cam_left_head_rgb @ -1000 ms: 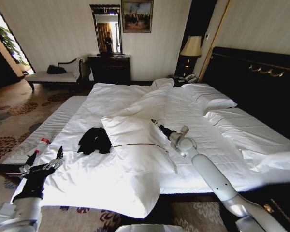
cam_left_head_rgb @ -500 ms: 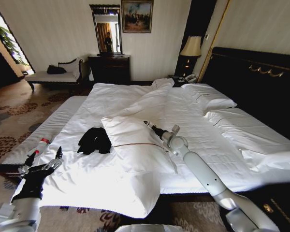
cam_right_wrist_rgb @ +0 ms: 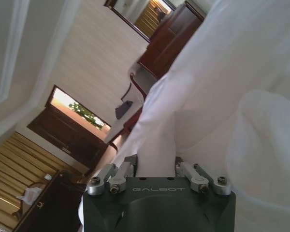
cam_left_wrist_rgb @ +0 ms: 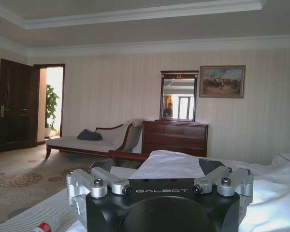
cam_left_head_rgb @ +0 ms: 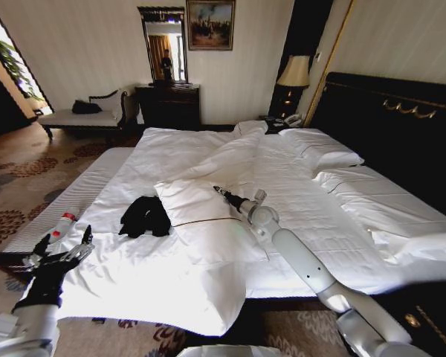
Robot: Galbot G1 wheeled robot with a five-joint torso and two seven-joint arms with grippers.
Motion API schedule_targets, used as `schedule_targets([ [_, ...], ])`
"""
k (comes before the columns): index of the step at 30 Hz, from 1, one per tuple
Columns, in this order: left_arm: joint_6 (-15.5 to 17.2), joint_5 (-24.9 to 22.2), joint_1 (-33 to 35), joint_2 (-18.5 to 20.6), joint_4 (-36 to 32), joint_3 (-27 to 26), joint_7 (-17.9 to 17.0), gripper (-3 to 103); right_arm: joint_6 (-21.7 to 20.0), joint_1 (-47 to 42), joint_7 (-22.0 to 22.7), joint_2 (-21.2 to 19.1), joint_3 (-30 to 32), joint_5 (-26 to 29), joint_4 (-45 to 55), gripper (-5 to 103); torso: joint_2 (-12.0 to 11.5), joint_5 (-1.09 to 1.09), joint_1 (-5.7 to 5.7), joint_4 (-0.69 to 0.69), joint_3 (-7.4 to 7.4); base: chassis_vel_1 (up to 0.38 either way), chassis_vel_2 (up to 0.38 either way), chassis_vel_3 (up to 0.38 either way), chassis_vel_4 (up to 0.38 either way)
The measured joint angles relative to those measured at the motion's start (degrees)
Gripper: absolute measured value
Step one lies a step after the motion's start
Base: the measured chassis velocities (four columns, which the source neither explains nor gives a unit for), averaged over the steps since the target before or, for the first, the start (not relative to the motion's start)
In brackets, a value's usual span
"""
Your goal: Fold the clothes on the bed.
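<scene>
**Reaching in, shirt not yet touched**

The T-shirt lies in a dark crumpled heap left of centre in the head view, on the near left part of the bed, just left of a plump white pillow. It is soft cotton bunched into a lump with no sleeve or hem laid flat; its lettering cannot be made out.

The right gripper is stretched out over the pillow at mid-frame, pointing toward the upper left, to the right of the shirt and apart from it. Its narrow tip reads as fingers drawn together, and in the right wrist view the finger mounts sit close on either side of white bedding — though whether any cloth is pinched I cannot tell. The left gripper hovers at the lower left of the frame, off the near left corner of the mattress, its fingers splayed wide with nothing between them.

By my reading this is the approach step; folding has not begun. The next move calls for closing the right gripper on the pillow's upper right corner and shifting it, before any spreading of the shirt's fabric — limp cotton will likely sag and cling to itself.

The duvet is white, rumpled and creased. A small red-capped bottle lies on the bed's left edge near the left gripper.
</scene>
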Motion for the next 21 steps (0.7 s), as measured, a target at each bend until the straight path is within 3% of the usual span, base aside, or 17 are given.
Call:
schedule_targets([
  [3, 0.0, 0.3, 0.0, -0.3, 0.0, 0.3, 0.0, 100, 2.0, 0.0, -2.3, 0.2, 0.0, -0.3, 0.0, 19, 0.0, 0.01, 0.00, 0.00, 0.00, 0.000, 0.000, 0.000, 0.000],
  [5, 0.0, 0.5, 0.0, -0.4, 0.0, 0.4, 0.0, 100, 2.7, 0.0, -3.0, 0.3, 0.0, -0.5, 0.0, 19, 0.0, 0.00, 0.00, 0.01, 0.00, 0.000, 0.000, 0.000, 0.000],
  [10, -0.1, 0.8, 0.0, -0.5, 0.0, 0.4, -0.1, 100, 6.4, -1.6, -5.1, 1.2, 1.2, -1.6, 0.7, 2, 0.0, 0.01, 0.00, 0.02, 0.00, 0.000, 0.000, 0.000, 0.000],
  [17, -0.1, 0.8, -0.3, -0.4, 0.0, 0.7, -0.2, 100, 9.7, -5.5, -6.1, 0.0, 5.1, -2.4, 5.7, 1, 0.0, 0.01, 0.00, 0.02, 0.00, 0.000, 0.000, 0.000, 0.000],
  [21, -0.1, 1.0, -0.9, -0.4, 0.0, 1.7, -0.2, 100, 12.8, -10.8, -6.3, -3.5, 11.0, -2.9, 11.6, 1, 0.0, 0.01, 0.00, 0.01, 0.00, 0.000, 0.000, 0.000, 0.000],
])
